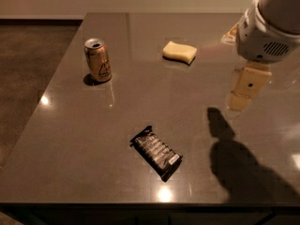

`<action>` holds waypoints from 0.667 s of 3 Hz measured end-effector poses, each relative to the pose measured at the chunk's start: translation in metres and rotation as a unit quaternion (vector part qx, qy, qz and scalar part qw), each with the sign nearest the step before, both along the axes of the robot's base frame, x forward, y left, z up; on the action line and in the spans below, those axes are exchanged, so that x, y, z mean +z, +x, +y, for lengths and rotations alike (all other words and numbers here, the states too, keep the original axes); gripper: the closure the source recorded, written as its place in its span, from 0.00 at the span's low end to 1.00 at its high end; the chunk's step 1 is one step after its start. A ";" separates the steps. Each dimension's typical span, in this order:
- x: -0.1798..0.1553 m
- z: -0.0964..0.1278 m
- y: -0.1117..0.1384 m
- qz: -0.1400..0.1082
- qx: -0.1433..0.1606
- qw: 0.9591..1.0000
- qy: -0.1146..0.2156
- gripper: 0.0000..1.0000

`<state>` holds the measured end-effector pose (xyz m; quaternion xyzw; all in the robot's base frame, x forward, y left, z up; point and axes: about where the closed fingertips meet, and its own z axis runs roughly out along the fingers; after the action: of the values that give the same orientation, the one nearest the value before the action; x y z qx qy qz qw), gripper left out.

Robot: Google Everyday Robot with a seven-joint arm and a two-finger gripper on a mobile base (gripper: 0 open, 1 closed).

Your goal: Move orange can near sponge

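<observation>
The orange can stands upright at the far left of the dark table, with its silver top open and a dark emblem on its side. The pale yellow sponge lies flat at the far middle of the table, well to the right of the can. My gripper hangs above the table's right side, below the white arm housing. It is to the right of the sponge, a little nearer the camera, and far from the can. It holds nothing that I can see.
A flat black snack packet lies at the near middle of the table. The arm's shadow falls on the near right. The table's left edge borders a brown floor. The pale thing at the far right is a finger of my gripper.
</observation>
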<state>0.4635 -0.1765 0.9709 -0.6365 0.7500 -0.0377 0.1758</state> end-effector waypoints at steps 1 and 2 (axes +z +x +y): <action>-0.003 0.037 0.024 -0.001 0.024 0.999 0.024 0.00; -0.007 0.080 0.057 0.003 0.036 0.997 0.061 0.00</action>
<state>0.5210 -0.0969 0.9642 -0.6517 0.7277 0.0160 0.2133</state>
